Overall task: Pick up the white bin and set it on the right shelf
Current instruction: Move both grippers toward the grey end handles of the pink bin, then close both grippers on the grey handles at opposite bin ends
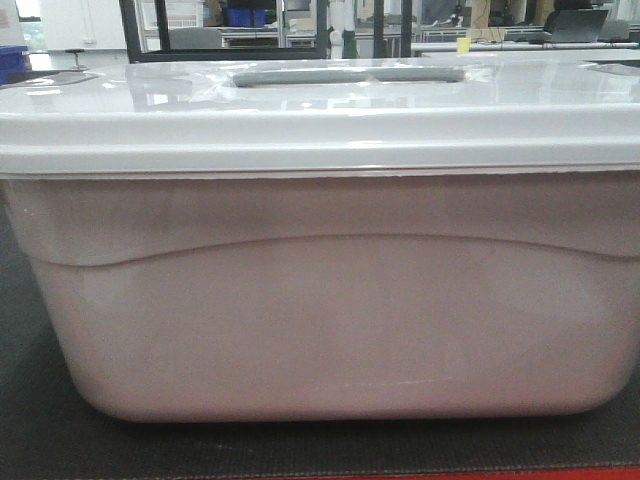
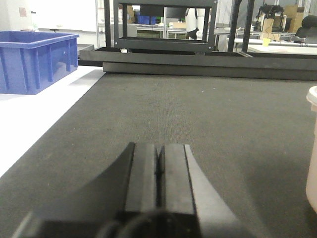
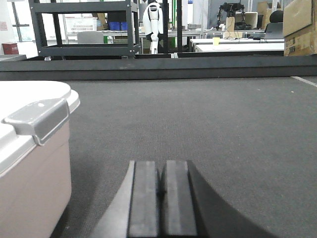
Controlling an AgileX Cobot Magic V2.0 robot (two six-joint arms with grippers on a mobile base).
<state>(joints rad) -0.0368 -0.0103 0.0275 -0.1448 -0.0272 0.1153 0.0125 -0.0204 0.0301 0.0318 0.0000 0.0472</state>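
The white bin (image 1: 330, 310) fills the front view, pinkish-white, with a glossy white lid and a grey recessed handle (image 1: 350, 75). It stands on a dark grey mat. In the left wrist view only its edge (image 2: 312, 148) shows at the far right; my left gripper (image 2: 159, 148) is shut and empty, low over the mat to the bin's left. In the right wrist view the bin's end with a grey latch (image 3: 37, 119) is at the left; my right gripper (image 3: 162, 166) is shut and empty, to its right. The right shelf is out of view.
A blue plastic bin (image 2: 34, 59) stands on a white surface at the far left. A dark raised ledge (image 3: 158, 67) runs along the mat's far side. Black-framed racks (image 2: 163, 25) and lab desks stand beyond it. A cardboard box (image 3: 299, 25) is at the far right.
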